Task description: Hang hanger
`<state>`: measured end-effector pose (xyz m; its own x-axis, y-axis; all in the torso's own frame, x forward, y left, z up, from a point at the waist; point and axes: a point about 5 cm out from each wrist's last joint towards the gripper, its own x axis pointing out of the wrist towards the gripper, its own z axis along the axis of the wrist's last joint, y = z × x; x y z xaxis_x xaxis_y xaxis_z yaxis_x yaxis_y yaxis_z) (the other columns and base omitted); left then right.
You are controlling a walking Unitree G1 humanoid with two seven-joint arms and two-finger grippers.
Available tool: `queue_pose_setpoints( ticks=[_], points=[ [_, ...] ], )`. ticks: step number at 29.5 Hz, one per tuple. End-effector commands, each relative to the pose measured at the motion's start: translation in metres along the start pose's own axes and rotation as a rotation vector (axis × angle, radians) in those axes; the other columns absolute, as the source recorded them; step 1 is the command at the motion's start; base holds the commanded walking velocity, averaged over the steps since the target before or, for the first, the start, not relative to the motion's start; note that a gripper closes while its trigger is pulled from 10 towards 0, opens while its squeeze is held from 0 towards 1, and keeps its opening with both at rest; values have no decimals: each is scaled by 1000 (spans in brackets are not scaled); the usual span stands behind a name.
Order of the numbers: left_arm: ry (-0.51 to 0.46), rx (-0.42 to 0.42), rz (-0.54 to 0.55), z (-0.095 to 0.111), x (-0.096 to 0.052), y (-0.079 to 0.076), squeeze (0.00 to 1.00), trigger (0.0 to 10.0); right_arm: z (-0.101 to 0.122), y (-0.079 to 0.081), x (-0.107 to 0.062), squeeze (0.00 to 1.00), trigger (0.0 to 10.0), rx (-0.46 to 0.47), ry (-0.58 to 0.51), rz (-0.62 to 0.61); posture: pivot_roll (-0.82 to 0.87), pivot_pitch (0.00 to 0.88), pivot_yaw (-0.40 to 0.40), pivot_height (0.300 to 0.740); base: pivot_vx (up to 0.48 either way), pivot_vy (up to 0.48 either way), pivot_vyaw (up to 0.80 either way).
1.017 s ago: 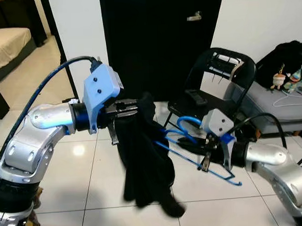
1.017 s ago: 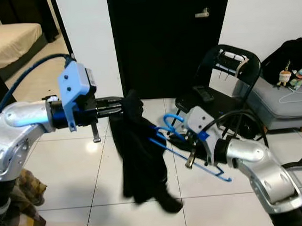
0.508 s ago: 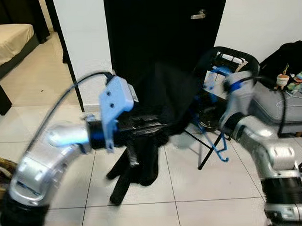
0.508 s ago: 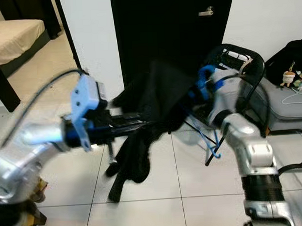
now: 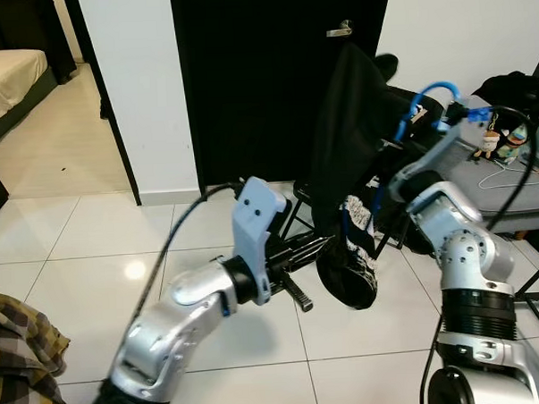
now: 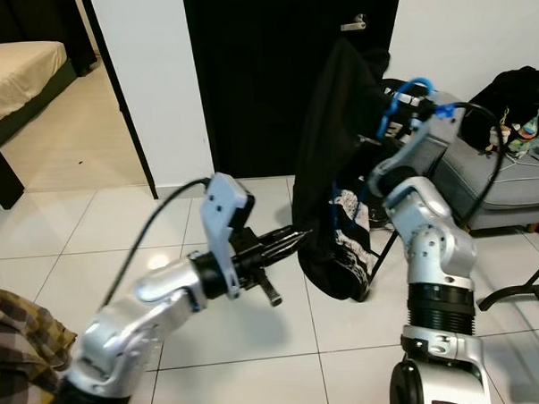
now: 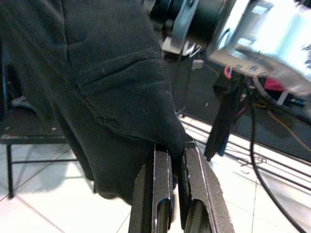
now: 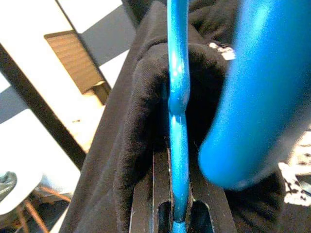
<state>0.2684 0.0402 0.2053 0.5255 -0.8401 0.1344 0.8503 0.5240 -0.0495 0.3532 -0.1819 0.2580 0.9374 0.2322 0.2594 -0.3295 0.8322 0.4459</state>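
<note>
- Left eye view: black garment (image 5: 344,163) draped over a blue hanger (image 8: 178,121), held raised in front of the dark door (image 5: 246,78), just beside the black folding chair (image 5: 390,197).
- Lower end of the garment bunched into a rounded fold with a white-patterned lining showing, hanging clear of the tiled floor (image 5: 93,254).
- Right pincer (image 8: 175,213) raised high at the garment's upper part, fingers clamped on the blue hanger's rod, black cloth wrapped around both.
- Blue hanger's hook looping above the right arm near the garment's top edge.
- Left pincer (image 7: 174,194) reaching forward from the low left, fingers pinched together on a fold at the garment's lower edge.
- Left wrist view: dark cloth hanging down from above into the closed fingers (image 7: 160,189), silver right arm behind it.
- Door handle (image 5: 338,30) just above the top of the garment.
- Bed (image 5: 4,75) through the doorway at far left; plaid cloth (image 5: 21,356) lying on the floor at lower left.
- Dark bag (image 5: 515,88) and small dangling toys (image 5: 504,138) at the right, above a grey surface.
</note>
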Motion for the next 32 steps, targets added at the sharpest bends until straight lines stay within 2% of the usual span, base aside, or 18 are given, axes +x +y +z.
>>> queue_pose_setpoints(
  ticks=[1,4,6,7,9,10,12,13,14,16,18,20,21,22,23,27,30,32],
  points=[
    [-10,0,28,-2,2,2,0,10000,16,16,4,0,10000,5,-62,84,-24,0,-67,740,0,0,0],
    [-1,76,75,-1,9,11,0,10000,9,16,6,0,10000,-18,-10,57,-35,0,-57,740,0,0,0],
    [-1,76,75,-1,9,11,0,10000,9,16,6,0,10000,-18,-10,57,-35,0,-57,740,0,0,0],
    [-3,119,88,3,10,15,0,10000,3,7,5,0,10000,-55,24,-25,-41,0,-43,740,0,0,0],
    [-3,119,88,3,10,15,0,10000,3,7,5,0,10000,-55,24,-25,-41,0,-43,740,0,0,0],
    [1,166,101,7,8,21,0,10000,1,-5,4,0,10000,-78,33,-116,-43,0,-21,740,0,0,0],
    [1,166,101,7,8,21,0,10000,1,-5,4,0,10000,-78,33,-116,-43,0,-21,740,0,0,0],
    [4,199,118,12,3,28,0,10000,1,-14,1,0,10000,-82,16,-199,-38,0,20,740,0,0,0],
    [4,199,118,12,3,28,0,10000,1,-14,1,0,10000,-82,16,-199,-38,0,20,740,0,0,0],
    [32,311,182,21,-10,47,0,10000,14,-35,-11,0,10000,-20,-100,-354,-27,0,51,740,0,0,0],
    [32,311,182,21,-10,47,0,10000,14,-35,-11,0,10000,-20,-100,-354,-27,0,51,740,0,0,0],
    [35,341,224,25,-15,55,0,10000,20,-43,-16,0,10000,29,-156,-402,-23,0,54,740,0,0,0],
    [50,359,252,19,-17,59,0,10000,26,-52,-23,0,10000,148,-245,-452,-20,0,49,740,0,0,0],
    [50,359,252,19,-17,59,0,10000,26,-52,-23,0,10000,148,-245,-452,-20,0,49,740,0,0,0],
    [64,365,246,11,-17,56,0,10000,28,-54,-25,0,10000,215,-281,-463,-20,0,49,740,0,0,0],
    [67,364,241,9,-16,55,0,10000,29,-54,-25,0,10000,227,-288,-461,-19,0,47,740,0,0,0],
    [66,341,204,-1,-10,42,0,10000,36,-53,-24,0,10000,260,-331,-443,-14,0,32,740,0,0,-533],
    [54,308,143,-10,0,23,0,10000,45,-52,-20,0,10000,323,-389,-428,-15,0,31,740,0,0,-800]
  ],
)
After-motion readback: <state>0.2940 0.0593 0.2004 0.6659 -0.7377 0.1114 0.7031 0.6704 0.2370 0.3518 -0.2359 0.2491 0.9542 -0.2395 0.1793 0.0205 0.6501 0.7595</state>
